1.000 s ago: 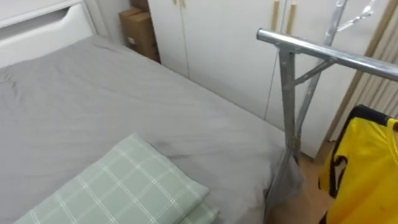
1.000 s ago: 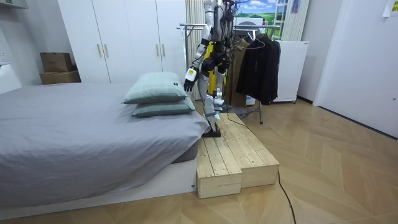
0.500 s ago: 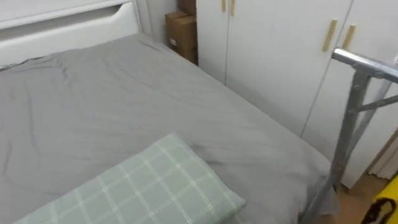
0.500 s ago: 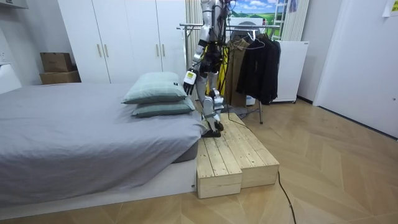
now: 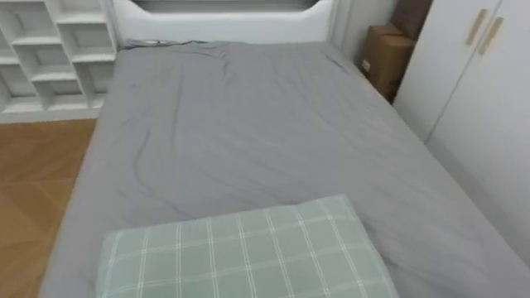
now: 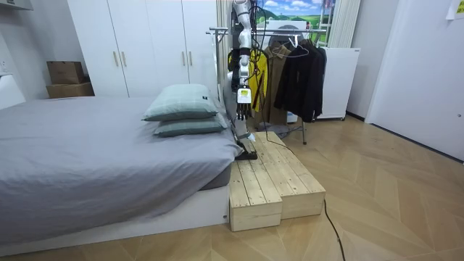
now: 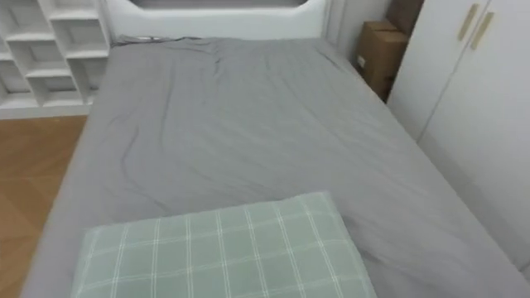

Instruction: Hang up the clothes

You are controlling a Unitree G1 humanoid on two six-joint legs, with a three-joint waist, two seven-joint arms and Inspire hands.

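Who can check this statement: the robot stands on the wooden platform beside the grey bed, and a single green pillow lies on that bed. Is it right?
Not quite. There are two green pillows, not one: the room view shows an upper pillow stacked on a lower pillow. The rest holds: the robot stands on the wooden platform beside the grey bed.

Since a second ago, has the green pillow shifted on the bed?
No. In the room view the green pillow lies where it did on the grey bed; it is the robot that turned.
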